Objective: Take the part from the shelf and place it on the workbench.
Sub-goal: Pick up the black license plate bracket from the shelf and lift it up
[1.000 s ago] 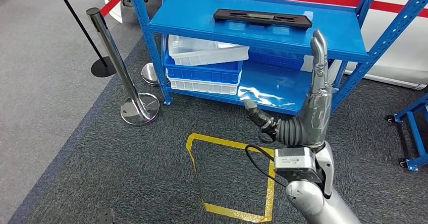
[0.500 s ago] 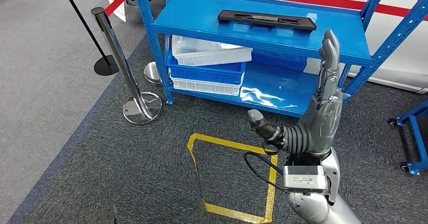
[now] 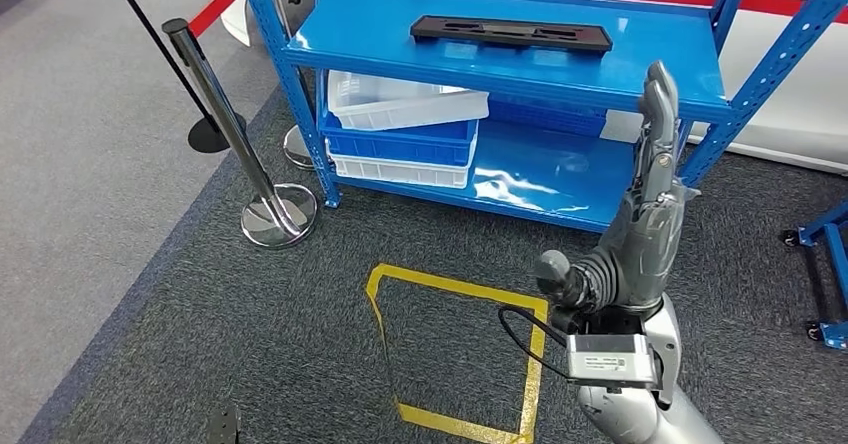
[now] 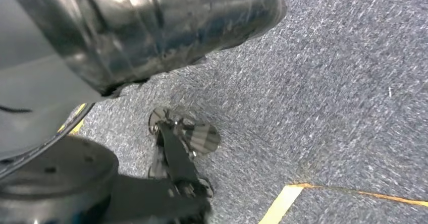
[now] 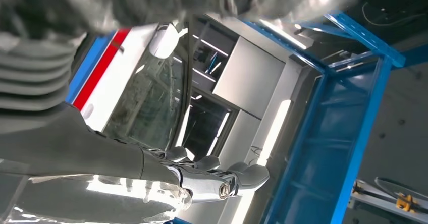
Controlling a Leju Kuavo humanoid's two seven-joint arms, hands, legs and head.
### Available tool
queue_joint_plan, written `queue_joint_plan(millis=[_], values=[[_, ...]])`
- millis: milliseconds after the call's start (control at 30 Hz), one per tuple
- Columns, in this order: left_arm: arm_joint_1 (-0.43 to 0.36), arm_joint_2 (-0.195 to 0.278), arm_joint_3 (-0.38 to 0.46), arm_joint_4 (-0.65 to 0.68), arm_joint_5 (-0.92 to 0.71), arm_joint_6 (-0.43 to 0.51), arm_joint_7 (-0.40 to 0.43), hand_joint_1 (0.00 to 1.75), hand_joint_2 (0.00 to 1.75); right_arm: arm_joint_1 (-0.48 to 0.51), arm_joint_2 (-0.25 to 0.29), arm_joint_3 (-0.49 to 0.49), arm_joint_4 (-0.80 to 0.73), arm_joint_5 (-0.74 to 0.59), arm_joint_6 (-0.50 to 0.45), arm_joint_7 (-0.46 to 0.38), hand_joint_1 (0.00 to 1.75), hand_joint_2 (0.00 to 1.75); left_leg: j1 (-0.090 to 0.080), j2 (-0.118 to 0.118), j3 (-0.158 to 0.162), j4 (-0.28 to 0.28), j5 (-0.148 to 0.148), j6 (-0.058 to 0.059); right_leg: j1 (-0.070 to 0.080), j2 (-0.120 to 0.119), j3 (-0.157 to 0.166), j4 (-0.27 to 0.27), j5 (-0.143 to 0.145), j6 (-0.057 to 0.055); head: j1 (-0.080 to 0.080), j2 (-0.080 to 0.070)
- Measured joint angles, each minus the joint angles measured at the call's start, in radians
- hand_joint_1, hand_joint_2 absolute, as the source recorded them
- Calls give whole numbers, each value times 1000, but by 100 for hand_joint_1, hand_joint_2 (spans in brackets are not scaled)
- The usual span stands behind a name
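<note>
Black and flat, the part is lying on the top board of the blue shelf in the upper middle of the frame, untouched. Lower right, the right hand is reaching upward with fingers straight and thumb spread aside, holding nothing. The left hand is open, holding nothing. Yellow floor tape is showing at the bottom centre.

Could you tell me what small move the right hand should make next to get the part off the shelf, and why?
Probably reach forward and up toward the black part. It lies flat on the blue shelf's top level, untouched, while the right hand is raised with fingers straight and apart, holding nothing, short of and below that level. The part sits left of the hand, so the reach should angle leftward.
</note>
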Motion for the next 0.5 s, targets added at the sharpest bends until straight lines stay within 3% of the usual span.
queue_joint_plan(millis=[33, 67, 133, 200, 267, 367, 433, 500], values=[[1, 0, 0, 0, 0, 0, -1, 0, 0, 0, 0, 0, 0, 0, -2, 0, 0, 0, -4, 0, -16, 16, 9, 7, 5, 0, 1, 0, -1, -2, 0, 0], [1, 0, 0, 0, 0, 1, -2, 0, 0, 0, 0, 0, 0, 0, -5, 0, 0, 0, -9, 0, -13, -4, 35, 16, 10, 1, 3, 0, -2, -5, 0, 0], [0, 1, 0, 0, 0, 3, -7, 0, 0, 1, 0, 0, 0, 1, -12, 0, 0, 0, -23, -1, 32, -125, 109, 41, 16, 2, 9, -1, -5, -8, 1, 0], [-1, 2, -2, 0, -1, 10, -10, 0, 0, 1, 0, 0, 0, 2, -19, 0, 0, 0, -36, -1, 74, -224, 145, 61, 19, 2, 10, -3, -5, -6, 2, 0], [-1, 3, -4, 0, -1, 17, -10, 0, 0, 3, 0, 0, 0, 2, -24, 0, 0, 0, -42, -2, 85, -249, 145, 66, 18, 1, 8, -9, -2, 0, 3, 0], [0, 4, -7, 0, -2, 22, -10, 0, 0, 3, -2, 0, 0, 2, -28, 0, 0, 0, -33, 0, 99, -277, 156, 68, 19, 0, 8, -2, -13, 15, 3, 0], [-2, 5, -8, 0, -3, 23, -10, 0, 0, 3, -3, 0, 0, 2, -30, 0, 0, 0, -29, 1, 107, -292, 163, 71, 17, 0, -24, 70, -57, 22, 5, 0], [-2, 5, -12, 0, -5, 21, -7, 0, 0, 6, -4, 0, 1, -3, -30, 0, 0, 0, -29, 1, 108, -293, 163, 73, 14, -1, -84, 191, -110, 28, 5, 0]])
